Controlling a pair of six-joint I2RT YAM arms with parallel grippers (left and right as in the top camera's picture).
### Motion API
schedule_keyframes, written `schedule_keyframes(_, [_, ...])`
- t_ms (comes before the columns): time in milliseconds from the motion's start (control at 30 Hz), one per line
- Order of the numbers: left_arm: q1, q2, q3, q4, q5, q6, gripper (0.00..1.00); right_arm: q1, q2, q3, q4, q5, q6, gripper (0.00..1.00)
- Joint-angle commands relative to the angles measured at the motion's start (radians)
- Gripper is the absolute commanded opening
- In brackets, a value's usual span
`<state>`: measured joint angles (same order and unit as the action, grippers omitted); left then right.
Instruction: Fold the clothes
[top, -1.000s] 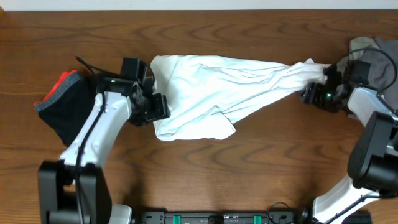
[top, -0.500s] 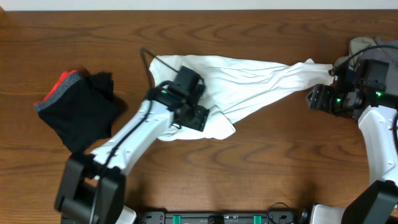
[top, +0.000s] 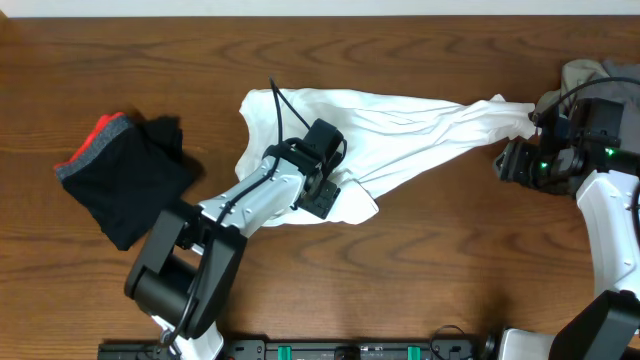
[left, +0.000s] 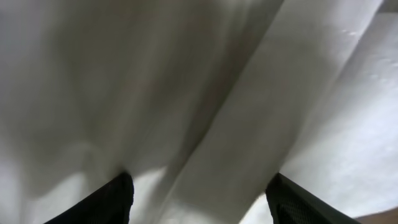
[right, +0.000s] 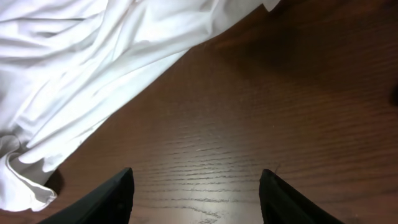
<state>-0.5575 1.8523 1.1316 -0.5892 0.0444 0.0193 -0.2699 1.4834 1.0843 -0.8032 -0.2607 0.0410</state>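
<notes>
— Two grippers, both with jaws apart. Your left gripper (left: 202, 198) holds nothing: its fingertips stand wide over the white T-shirt (top: 400, 125), whose folds fill the wrist view beneath them.
— And the right one?
— Your right gripper (right: 196, 199) is released too, fingers spread above the bare table (right: 249, 124). The shirt's stretched end lies just beside it.
— Where does the shirt lie?
— Mid-table, bunched at the left under your left arm (top: 250, 195) and drawn out in a long twisted tail toward your right arm (top: 605, 200). A black garment (top: 125, 185) with a red-and-grey band lies well apart at the left. A grey garment (top: 600, 75) sits behind the right arm.
</notes>
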Motion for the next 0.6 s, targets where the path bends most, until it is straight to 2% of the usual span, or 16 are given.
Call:
schedule_keyframes(0, [0.002, 0.016, -0.014, 0.006, -0.024, 0.014, 0.61, 0.008, -0.010, 0.003, -0.001, 0.003, 0.003, 0.62])
schedule_keyframes(100, [0.002, 0.016, -0.013, 0.013, -0.039, 0.014, 0.41, 0.008, -0.010, 0.003, -0.001, 0.003, 0.003, 0.60])
schedule_keyframes(367, [0.002, 0.014, -0.011, 0.023, -0.042, 0.014, 0.37, 0.008, -0.010, 0.003, -0.001, 0.003, 0.003, 0.59])
schedule_keyframes(433, [0.002, 0.014, -0.008, 0.023, -0.042, 0.014, 0.25, 0.008, -0.010, 0.003, -0.001, 0.003, 0.003, 0.58])
schedule_keyframes(467, [0.002, 0.014, -0.006, 0.023, -0.042, 0.014, 0.15, 0.008, -0.010, 0.003, -0.001, 0.003, 0.003, 0.58])
schedule_keyframes(500, [0.002, 0.013, -0.006, 0.023, -0.042, 0.014, 0.08, 0.008, -0.010, 0.003, -0.001, 0.003, 0.003, 0.58])
schedule_keyframes(567, [0.002, 0.006, -0.005, 0.014, -0.042, 0.014, 0.06, 0.008, -0.010, 0.003, -0.001, 0.003, 0.003, 0.57])
